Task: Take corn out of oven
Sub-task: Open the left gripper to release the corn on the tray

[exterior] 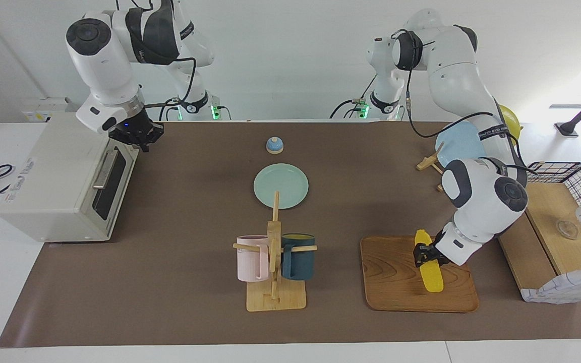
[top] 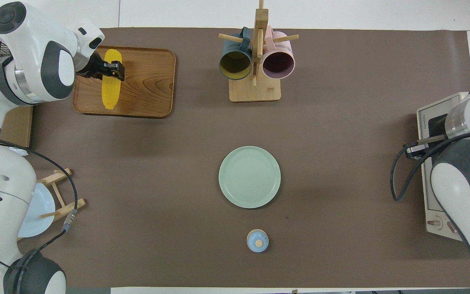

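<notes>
Already the corn [exterior: 430,267] is just above the wooden tray [exterior: 396,282], left hand [exterior: 423,253] gripping it (letting go comes next); right hand [exterior: 136,135] moves by the shut oven [exterior: 63,186], fingers unclear.

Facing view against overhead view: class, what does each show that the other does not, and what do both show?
Only the facing view shows the top of the oven. Only the overhead view shows inside the two mugs on the rack. Both show the oven door, shut, with the right gripper by it, the corn held over the wooden tray, the left gripper at it, and the green plate.
</notes>
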Tool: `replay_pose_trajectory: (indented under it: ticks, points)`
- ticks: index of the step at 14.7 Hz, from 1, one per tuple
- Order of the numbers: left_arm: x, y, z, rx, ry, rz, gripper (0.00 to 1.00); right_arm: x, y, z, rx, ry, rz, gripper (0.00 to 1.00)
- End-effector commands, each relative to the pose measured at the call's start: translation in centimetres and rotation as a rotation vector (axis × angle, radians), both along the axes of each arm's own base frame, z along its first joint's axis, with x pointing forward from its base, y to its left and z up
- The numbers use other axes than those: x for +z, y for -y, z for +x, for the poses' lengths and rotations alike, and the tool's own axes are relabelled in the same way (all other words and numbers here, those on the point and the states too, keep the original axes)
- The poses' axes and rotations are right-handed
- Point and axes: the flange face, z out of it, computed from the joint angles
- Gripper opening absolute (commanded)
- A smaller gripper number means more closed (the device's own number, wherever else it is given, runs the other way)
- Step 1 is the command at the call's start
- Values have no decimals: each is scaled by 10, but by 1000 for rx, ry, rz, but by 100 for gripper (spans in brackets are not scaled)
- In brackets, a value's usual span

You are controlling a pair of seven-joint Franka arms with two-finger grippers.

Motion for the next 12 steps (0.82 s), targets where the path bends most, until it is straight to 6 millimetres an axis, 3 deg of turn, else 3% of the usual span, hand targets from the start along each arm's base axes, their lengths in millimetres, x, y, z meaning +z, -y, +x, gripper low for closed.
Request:
replay_pose_trajectory:
  ticks: [1, 4, 7, 8, 9, 10, 12]
  points:
    - [-17, -4, 1, 80, 68, -6, 0, 18, -17, 11, 11, 16, 53, 100]
    - [-24, -2, 0, 89, 83, -7, 0, 43, -23, 18, -78, 11, 59, 100]
    - [-22, -8, 1, 89, 85, -1, 0, 47, -27, 24, -85, -11, 72, 100]
    - [-22, -9, 1, 80, 84, 9, 10, 46, -26, 23, -87, -16, 72, 100]
    - [-23, -7, 1, 71, 88, 17, 95, 45, -25, 23, -89, -16, 73, 100]
    - [-22, -6, 1, 67, 88, 21, 100, 44, -25, 23, -93, -20, 72, 100]
    - [-22, -6, 1, 68, 88, 20, 100, 41, -17, 22, -131, -37, 53, 100]
